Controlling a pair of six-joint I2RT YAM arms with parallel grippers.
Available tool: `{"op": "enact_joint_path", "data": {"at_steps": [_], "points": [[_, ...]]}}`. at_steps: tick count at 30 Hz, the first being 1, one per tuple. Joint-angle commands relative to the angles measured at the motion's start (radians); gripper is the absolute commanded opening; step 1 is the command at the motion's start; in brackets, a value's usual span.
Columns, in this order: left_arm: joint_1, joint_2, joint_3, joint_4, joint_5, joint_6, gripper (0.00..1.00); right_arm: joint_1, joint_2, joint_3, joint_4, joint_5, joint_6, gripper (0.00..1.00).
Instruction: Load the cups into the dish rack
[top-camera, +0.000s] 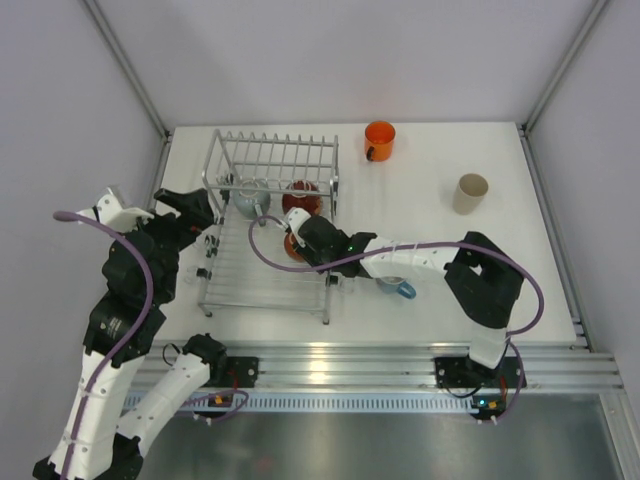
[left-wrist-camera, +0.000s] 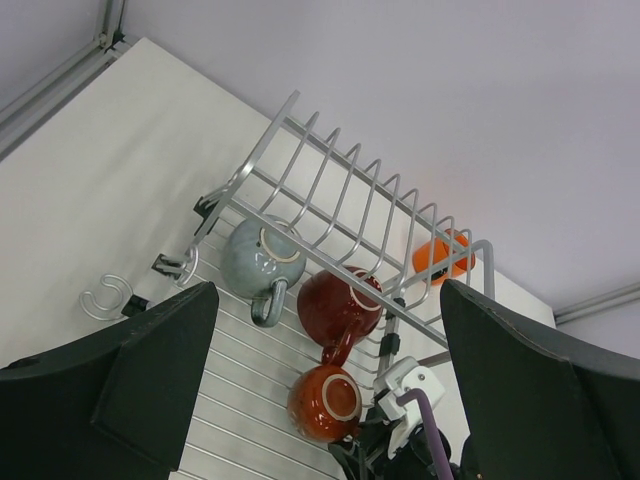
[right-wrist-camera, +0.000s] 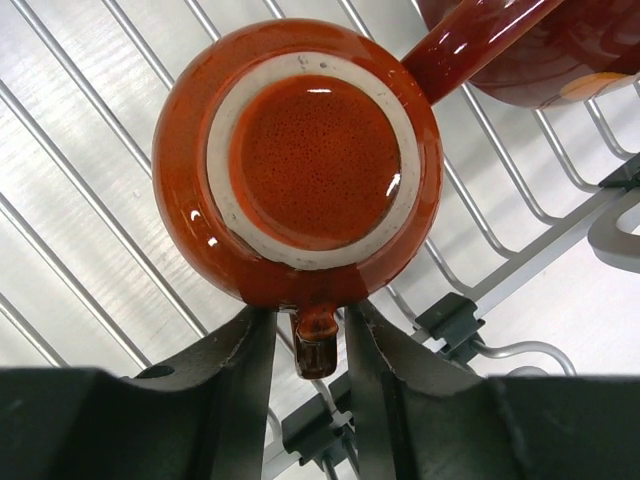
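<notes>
While the red-orange mug (right-wrist-camera: 300, 150) sits upturned in the rack (top-camera: 240, 285), the right gripper (right-wrist-camera: 310, 325) astride its handle (clamped or not, I cannot tell) and the left gripper (top-camera: 195, 215) agape, the next move seems release, then the blue mug (top-camera: 400, 289).

White tabletop (top-camera: 420, 190) enclosed by plain, pale grey-lavender wall panels: back wall (top-camera: 340, 50), left wall (top-camera: 50, 110), right wall (top-camera: 612, 150). Aluminium struts (top-camera: 122, 65) rise at the far corners. A ribbed aluminium rail (top-camera: 340, 362) borders the near edge, above a dull grey metal sheet (top-camera: 400, 440). Lighting is even and diffuse, with soft shadows.
</notes>
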Motion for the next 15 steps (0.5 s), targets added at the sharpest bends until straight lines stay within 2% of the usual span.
{"op": "enact_joint_path", "data": {"at_steps": [1, 9, 15], "points": [[-0.002, -0.001, 0.011, 0.016, 0.007, -0.006, 0.98, -0.007, -0.018, 0.008, 0.056, 0.016, 0.002, 0.35], [0.0, -0.006, 0.003, 0.017, 0.016, -0.006, 0.98, -0.005, -0.088, -0.004, 0.023, 0.015, 0.01, 0.43], [-0.001, -0.004, -0.009, 0.025, 0.03, -0.005, 0.98, -0.007, -0.18, -0.024, -0.011, 0.004, 0.037, 0.44]]}}
